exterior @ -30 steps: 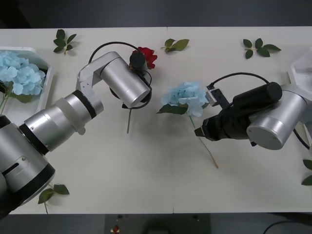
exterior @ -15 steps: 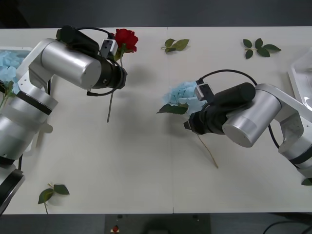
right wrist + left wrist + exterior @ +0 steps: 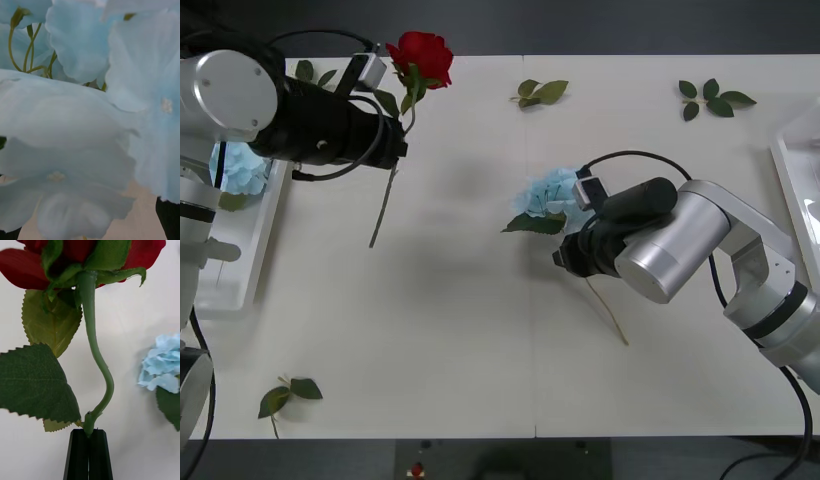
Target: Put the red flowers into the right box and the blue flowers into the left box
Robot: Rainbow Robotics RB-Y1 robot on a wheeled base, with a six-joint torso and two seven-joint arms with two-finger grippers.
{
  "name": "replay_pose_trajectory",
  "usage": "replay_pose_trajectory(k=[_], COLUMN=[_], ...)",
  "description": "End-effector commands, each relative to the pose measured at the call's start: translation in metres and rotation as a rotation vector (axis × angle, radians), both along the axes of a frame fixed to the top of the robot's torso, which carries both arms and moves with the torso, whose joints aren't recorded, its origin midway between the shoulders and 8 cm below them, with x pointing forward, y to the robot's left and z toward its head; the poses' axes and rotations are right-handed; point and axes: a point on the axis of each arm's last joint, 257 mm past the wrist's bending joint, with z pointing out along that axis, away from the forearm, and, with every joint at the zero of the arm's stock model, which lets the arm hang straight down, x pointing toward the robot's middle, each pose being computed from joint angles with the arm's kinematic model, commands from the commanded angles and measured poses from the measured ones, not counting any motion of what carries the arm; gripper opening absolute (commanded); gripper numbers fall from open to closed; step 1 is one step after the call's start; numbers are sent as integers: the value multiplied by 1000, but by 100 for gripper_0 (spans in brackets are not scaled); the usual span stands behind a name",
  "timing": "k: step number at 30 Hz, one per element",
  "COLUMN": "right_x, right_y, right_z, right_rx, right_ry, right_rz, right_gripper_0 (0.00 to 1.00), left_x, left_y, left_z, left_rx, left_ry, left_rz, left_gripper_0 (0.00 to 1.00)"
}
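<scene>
My left gripper (image 3: 88, 444) has its 2 black fingers pinched together on the thin green stem of a deep-red artificial rose (image 3: 420, 55), held up above the far left part of the pale table (image 3: 480, 330), bloom toward the far edge and the stem's free end slanting down over the tabletop. My left wrist view brings the stem right up close, curving from the fingertips to the bloom with 2 big serrated leaves beside it, which the front view barely hints at.

My right gripper (image 3: 565, 255) sits low at the table's middle, nosed into a fluffy pale-blue hydrangea head (image 3: 550, 195) lying on the table, its thin tan stem trailing out from under the gripper toward the near edge. The right wrist view is pressed so close against blue petals (image 3: 75, 123) that only dark slivers sit at its bottom corners; the fingers seem spread around the bloom, but I cannot tell for sure.

The shallow white left tray (image 3: 250, 260) lies by my left arm at the table's left edge, with at least 1 blue hydrangea head (image 3: 242, 168) inside, partly hidden by my arm. A corner of the white right tray (image 3: 798, 165) lies at the right edge.

Loose green leaf sprigs (image 3: 540, 92) lie scattered: I count 3 along the far side, 1 near the front left and 1 by the right edge
</scene>
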Motion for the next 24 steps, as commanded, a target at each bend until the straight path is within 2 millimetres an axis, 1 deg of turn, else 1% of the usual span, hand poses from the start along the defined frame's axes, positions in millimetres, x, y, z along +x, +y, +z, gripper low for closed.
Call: replay_pose_trajectory(k=[1, 4, 5, 8, 12, 13, 16, 18, 20, 21, 22, 24], right_x=[8, 9, 9, 11, 13, 12, 10, 9, 6, 5, 3, 0], right_y=[9, 6, 6, 5, 2, 0, -6, -7, -9, -11, -14, -17], right_z=[16, 17, 17, 20, 31, 32, 48, 55, 69, 72, 82, 95], right_rx=[20, 20, 24, 37, 99, 109, 157, 193, 247, 256, 279, 312], right_ry=[-36, -36, -38, -38, -32, -29, -33, -33, -39, -41, -47, -54], right_rz=[0, 0, 3, 11, 39, 43, 109, 132, 168, 175, 194, 212], right_gripper_0=[100, 100, 100, 100, 100, 100, 100, 100, 100, 100, 100, 100], left_x=[-9, -19, -24, -35, -55, -57, -73, -78, -87, -89, -94, -99], left_y=[-6, -21, -29, -44, -68, -70, -85, -90, -98, -99, -105, -109], left_z=[27, 39, 45, 60, 81, 83, 98, 105, 116, 119, 125, 133], left_rx=[-15, -85, -128, -208, -308, -323, -424, -459, -516, -527, -563, -603], left_ry=[-96, -113, -123, -148, -186, -186, -179, -180, -180, -182, -180, -180], left_rz=[-124, -187, -221, -291, -396, -403, -456, -476, -508, -513, -531, -548], left_gripper_0=[0, 0, 0, 0, 0, 0, 0, 0, 0, 0, 0, 0])
